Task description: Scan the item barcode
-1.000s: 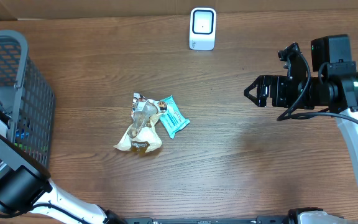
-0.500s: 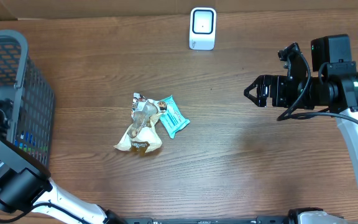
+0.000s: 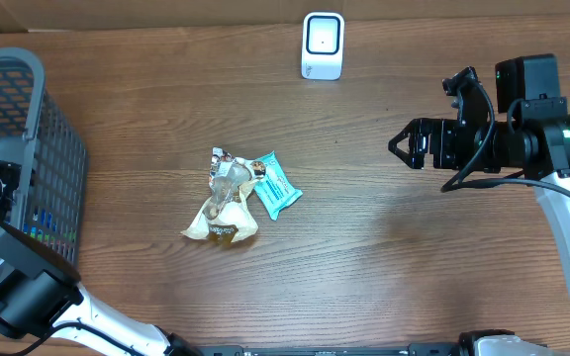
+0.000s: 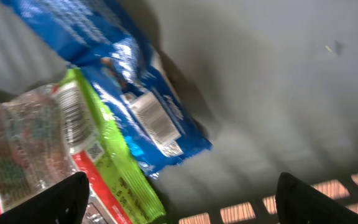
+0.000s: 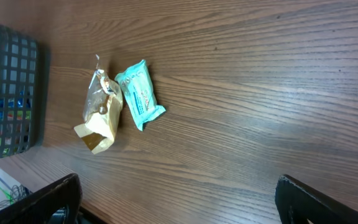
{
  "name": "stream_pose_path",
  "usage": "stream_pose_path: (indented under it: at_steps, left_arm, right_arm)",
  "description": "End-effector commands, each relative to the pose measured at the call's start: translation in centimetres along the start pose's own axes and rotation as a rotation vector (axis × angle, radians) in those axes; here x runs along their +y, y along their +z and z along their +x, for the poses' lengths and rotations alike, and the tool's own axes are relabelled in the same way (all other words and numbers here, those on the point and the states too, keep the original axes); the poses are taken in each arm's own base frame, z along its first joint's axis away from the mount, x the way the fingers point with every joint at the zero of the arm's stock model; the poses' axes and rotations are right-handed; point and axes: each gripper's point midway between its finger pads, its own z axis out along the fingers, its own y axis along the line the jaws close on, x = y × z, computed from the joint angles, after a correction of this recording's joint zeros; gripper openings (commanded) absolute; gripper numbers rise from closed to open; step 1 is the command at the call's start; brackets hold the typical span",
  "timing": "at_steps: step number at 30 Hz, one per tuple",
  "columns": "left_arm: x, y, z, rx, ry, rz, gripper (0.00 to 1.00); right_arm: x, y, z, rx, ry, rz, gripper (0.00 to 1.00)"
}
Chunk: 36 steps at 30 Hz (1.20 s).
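A: Left fingers [image 4: 61,200]?
B: Down inside the mesh basket [image 3: 38,109], mostly hidden from above. Wrist view catches only the tips: spread wide, gripping nothing. Glossy blue packet [image 4: 135,93] and green-red packet [image 4: 98,168] touch on its floor; blurred, print unreadable.
A: Right fingers [image 5: 48,199]?
B: Wide apart, empty, over the wood-grain table [image 3: 384,257]. Crinkled tan packet [image 3: 224,208] touches teal packet [image 3: 275,188] mid-table, well apart from the white scanner [image 3: 323,44].

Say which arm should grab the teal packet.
Right: open right fingers hover over the wooden table facing the teal plastic packet; left fingers sit inside the grey mesh basket.
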Motion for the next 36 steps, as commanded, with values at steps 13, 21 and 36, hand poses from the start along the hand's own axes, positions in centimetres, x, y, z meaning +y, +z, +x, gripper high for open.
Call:
stream_pose_path:
  at_steps: [13,21,36]
  left_arm:
    - [4.6,6.9,0.4,-0.03,-0.266,-0.085,0.81]
    - [4.2,7.3,-0.1,-0.057,-0.266,-0.061,0.43]
    - [2.9,7.3,2.5,0.065,-0.203,-0.008,0.09]
  right_arm:
    - [0.3,0.1,0.0,-0.003,-0.01,-0.012,1.0]
    - [0.4,0.1,0.0,-0.003,-0.009,-0.012,1.0]
    - [0.4,0.1,0.0,-0.003,-0.009,-0.012,1.0]
